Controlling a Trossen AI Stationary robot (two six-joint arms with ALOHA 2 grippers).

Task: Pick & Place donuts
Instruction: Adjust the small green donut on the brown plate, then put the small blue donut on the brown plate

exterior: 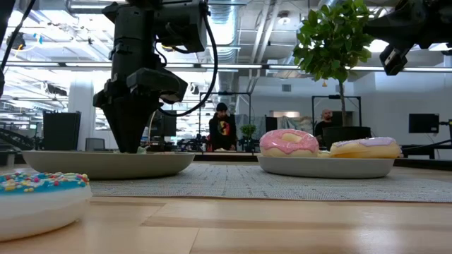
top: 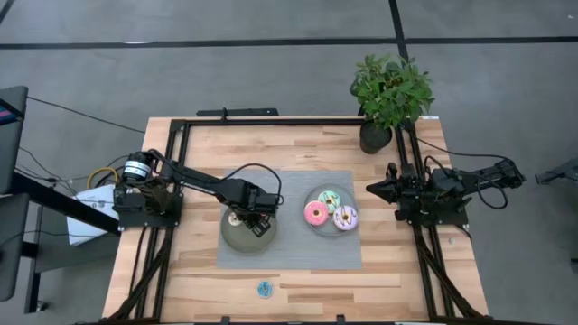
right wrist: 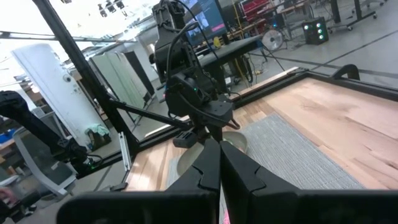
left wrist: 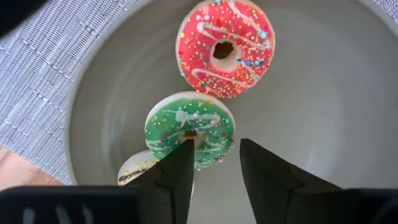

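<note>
While our left claw (left wrist: 214, 158) hangs part-open over the green donut (left wrist: 189, 127), holding nothing, lifting crookedly could drag it against the red donut (left wrist: 225, 46).

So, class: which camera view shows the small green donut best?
The left wrist view: the green donut lies in the plate, icing and sprinkles clear, beside the red donut. From the high view the arm hides it; the low view barely shows it; the right wrist view doesn't.

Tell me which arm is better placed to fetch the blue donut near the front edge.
Probably the left: the left gripper hangs over the left plate, nearer the blue donut. The right gripper waits beyond the other plate.
</note>
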